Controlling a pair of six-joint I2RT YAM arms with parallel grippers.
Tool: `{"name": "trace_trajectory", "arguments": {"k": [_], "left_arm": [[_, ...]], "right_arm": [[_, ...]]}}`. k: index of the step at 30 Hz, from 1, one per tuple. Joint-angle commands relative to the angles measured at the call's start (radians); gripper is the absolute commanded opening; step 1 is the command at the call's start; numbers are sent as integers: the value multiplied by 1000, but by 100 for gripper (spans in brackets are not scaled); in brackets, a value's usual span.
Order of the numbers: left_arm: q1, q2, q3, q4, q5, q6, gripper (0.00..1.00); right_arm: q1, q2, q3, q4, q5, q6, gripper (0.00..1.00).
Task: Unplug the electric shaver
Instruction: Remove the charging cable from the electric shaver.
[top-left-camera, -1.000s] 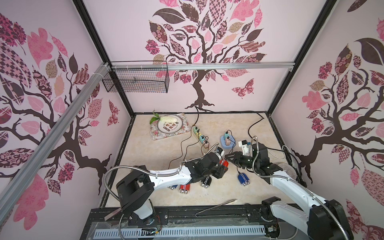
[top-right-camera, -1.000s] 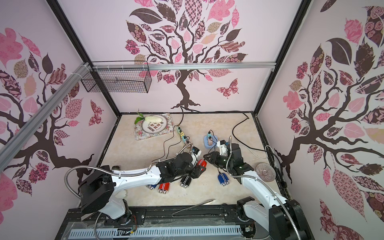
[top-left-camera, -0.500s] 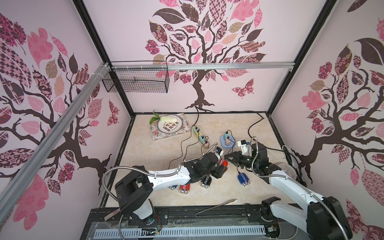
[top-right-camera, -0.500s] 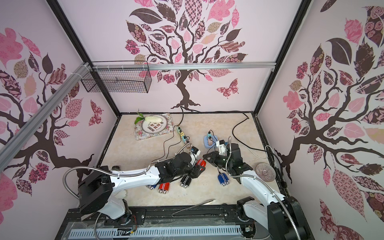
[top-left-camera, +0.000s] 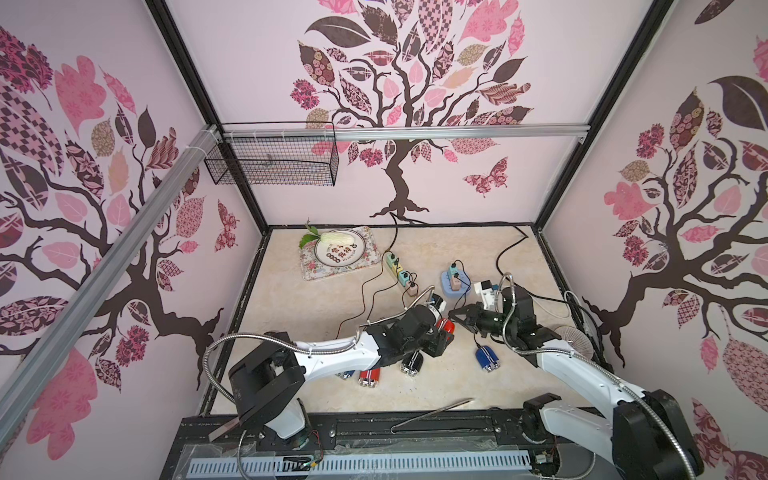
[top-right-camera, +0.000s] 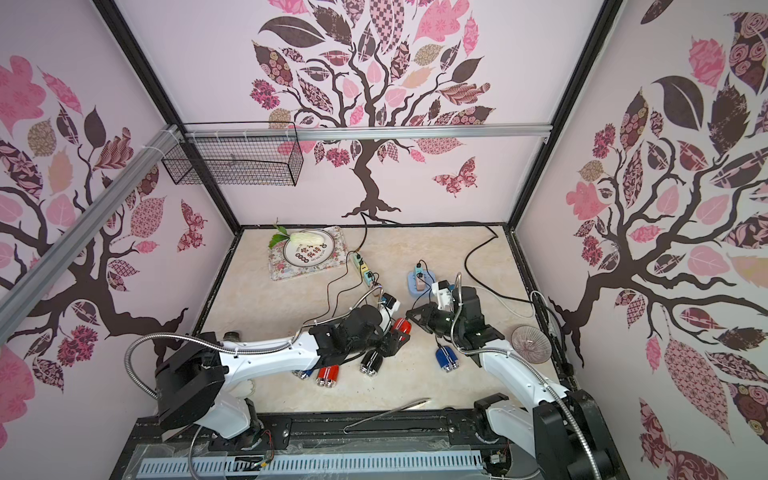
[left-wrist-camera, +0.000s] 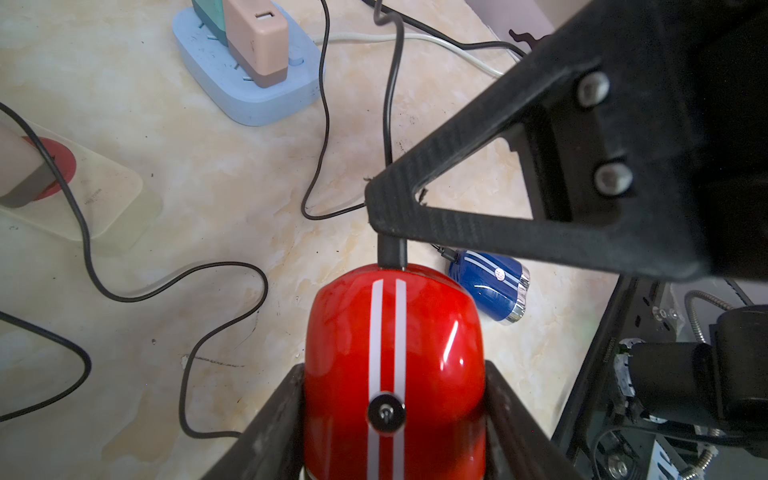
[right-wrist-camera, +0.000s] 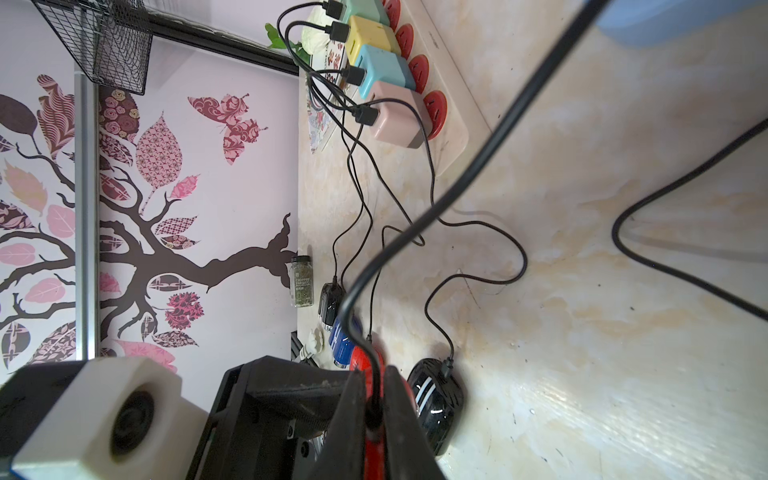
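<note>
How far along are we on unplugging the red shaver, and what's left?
Done: the left gripper clamps the red shaver by its sides. In hand: the right gripper is shut on the charging cable right where it meets the shaver. Left: the plug is still seated in the shaver's end, so the pull-out is not yet done.
</note>
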Motion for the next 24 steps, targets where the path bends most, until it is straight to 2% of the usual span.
{"name": "trace_trajectory", "arguments": {"k": [1, 24], "left_arm": [[5, -33, -28, 48, 10, 13, 32], [4, -49, -46, 45, 52, 24, 32]], "right_arm": [[5, 11, -5, 29, -13, 5, 7], [5, 43, 66, -38, 18, -44, 5]]}}
